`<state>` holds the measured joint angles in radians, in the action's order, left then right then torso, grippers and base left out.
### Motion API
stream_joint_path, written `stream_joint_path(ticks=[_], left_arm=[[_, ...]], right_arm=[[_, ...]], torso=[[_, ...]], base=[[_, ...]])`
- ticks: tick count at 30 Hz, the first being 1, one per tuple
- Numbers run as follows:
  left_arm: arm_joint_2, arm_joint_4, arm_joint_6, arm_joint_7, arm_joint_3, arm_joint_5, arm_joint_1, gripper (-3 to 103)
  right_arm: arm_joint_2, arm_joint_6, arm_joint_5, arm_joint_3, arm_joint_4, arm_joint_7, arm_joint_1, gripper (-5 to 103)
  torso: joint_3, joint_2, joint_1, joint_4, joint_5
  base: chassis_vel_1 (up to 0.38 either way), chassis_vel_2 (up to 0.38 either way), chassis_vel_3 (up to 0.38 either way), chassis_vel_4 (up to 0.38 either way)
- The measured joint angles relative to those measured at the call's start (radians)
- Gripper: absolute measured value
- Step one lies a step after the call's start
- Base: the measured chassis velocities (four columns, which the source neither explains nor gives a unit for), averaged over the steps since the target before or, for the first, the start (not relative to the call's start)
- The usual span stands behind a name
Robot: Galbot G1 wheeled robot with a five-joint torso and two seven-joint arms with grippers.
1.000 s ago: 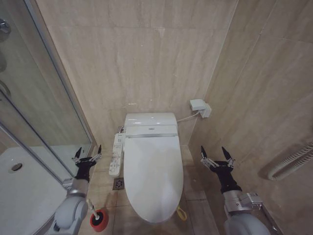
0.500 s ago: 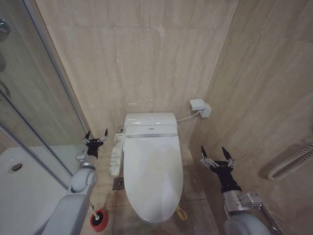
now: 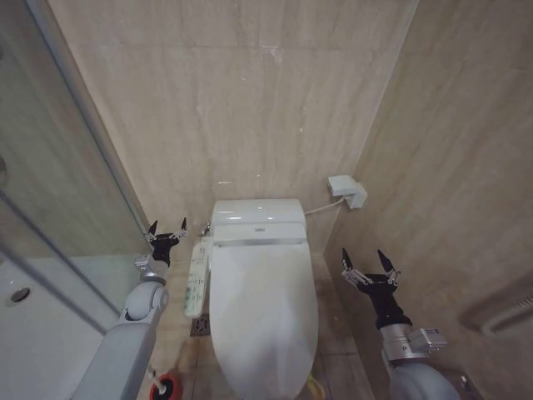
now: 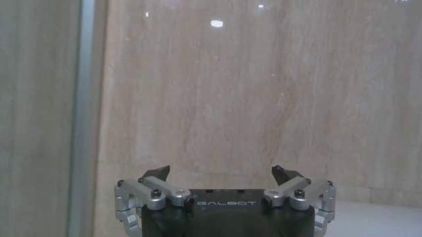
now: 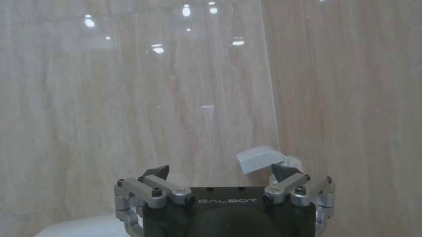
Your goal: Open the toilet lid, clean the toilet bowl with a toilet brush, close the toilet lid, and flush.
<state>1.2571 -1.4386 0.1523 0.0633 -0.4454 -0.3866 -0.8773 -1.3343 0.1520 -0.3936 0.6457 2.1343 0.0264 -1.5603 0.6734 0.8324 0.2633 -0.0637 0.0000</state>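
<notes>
Toilet brush [image 3: 164, 388]: in its red cup on the floor, left of the bowl's front.
Right gripper [image 3: 370, 274]: spread wide, empty, in the air right of the toilet bowl [image 3: 306, 379].
Toilet lid [image 3: 263, 317]: down, long axis running away from the robot, hinge at the wall end.
Left gripper [image 3: 167, 232]: fingers apart, empty, just left of the button panel [image 3: 196, 277], beside the hinge; likely the nearer arm for lifting the lid.

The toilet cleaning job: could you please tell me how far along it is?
Nothing looks done. The toilet lid is down and the toilet brush sits in its red holder. The left pincer is open beside the button panel; the right pincer is open and idle. Opening, scrubbing, closing and flushing remain.
</notes>
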Motion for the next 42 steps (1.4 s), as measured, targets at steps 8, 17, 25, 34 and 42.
stream_joint_path(ticks=[8, 17, 25, 34, 42], left_arm=[[0.004, 0.011, 0.012, -0.007, -0.005, 0.003, 0.001, 100], [0.007, 0.011, 0.02, -0.012, -0.007, 0.007, -0.008, 100], [0.007, 0.008, 0.025, -0.015, -0.01, 0.008, -0.011, 100], [-0.008, 0.014, 0.037, -0.029, -0.008, 0.007, -0.012, 100], [-0.046, 0.072, 0.103, -0.089, 0.018, -0.001, -0.002, 100]], right_arm=[[0.0, 0.0, 0.0, 0.0, 0.0, 0.0, 0.0, 100], [0.0, 0.0, 0.0, 0.0, 0.0, 0.0, -0.001, 100], [0.0, 0.0, 0.0, 0.0, 0.0, 0.0, 0.0, 100], [0.0, 0.0, 0.0, 0.0, 0.0, 0.0, -0.001, 100], [0.0, 0.0, 0.0, 0.0, 0.0, 0.0, -0.001, 100]], torso=[[0.0, 0.0, -0.001, 0.0003, -0.0001], [-0.001, 0.0, -0.002, -0.0001, -0.0001], [0.0, 0.0, 0.0, 0.0003, -0.0002], [0.0, 0.0, -0.001, 0.0001, -0.0001], [0.0, 0.0, -0.001, 0.0001, -0.0001]], base=[[-0.066, 0.074, 0.03, -0.036], [-0.013, -0.001, 0.007, -0.009], [-0.104, 0.113, 0.099, -0.096], [0.022, -0.014, -0.018, 0.019], [0.0, 0.0, 0.0, 0.0]])
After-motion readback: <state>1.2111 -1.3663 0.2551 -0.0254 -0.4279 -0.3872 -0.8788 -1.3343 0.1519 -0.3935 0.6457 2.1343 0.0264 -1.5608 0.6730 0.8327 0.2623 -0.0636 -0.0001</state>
